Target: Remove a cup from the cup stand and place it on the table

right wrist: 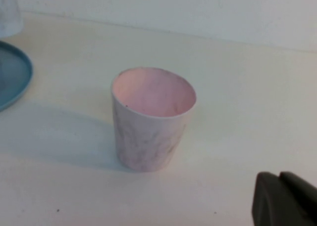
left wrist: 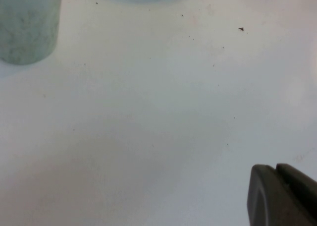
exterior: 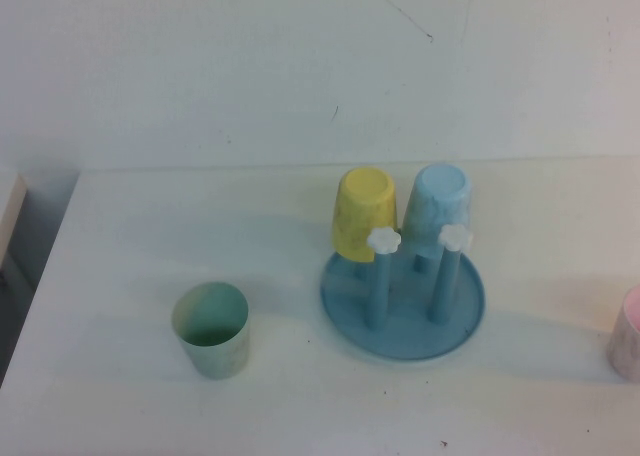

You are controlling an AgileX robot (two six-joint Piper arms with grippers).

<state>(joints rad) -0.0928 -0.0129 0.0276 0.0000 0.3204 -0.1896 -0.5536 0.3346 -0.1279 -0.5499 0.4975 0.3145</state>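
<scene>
- Judging from how things lie, the job looks done or nearly so: the mint-green cup (exterior: 211, 329) stands upright, mouth up, on the desk (exterior: 150, 226) toward the near left corner, well apart from the cup stand (exterior: 402, 301).
- Neither arm shows in the high view. The left gripper (left wrist: 285, 196) appears only as a dark tip in its own wrist view, jaws together and holding nothing, low over bare desk with the mint-green cup beyond it.
- The right gripper (right wrist: 287, 198) is likewise a dark tip in its wrist view, jaws together and empty, near a pink cup (right wrist: 152, 118) that stands upright at the right edge of the desk.
- If the step in hand is pulling back to rest, the left arm should draw straight away from the mint-green cup, so that no part of it brushes the light plastic and tips it.
- Farther back, near the middle of the desk, the blue stand carries a yellow cup (exterior: 364, 212) and a light blue cup (exterior: 437, 208), both upside down on its rear pegs; the two front pegs, with white flower knobs (exterior: 384, 240), are bare.
- Should another cup be wanted, lift it straight up clear of its knob before moving sideways, or the whole stand may drag along.
</scene>
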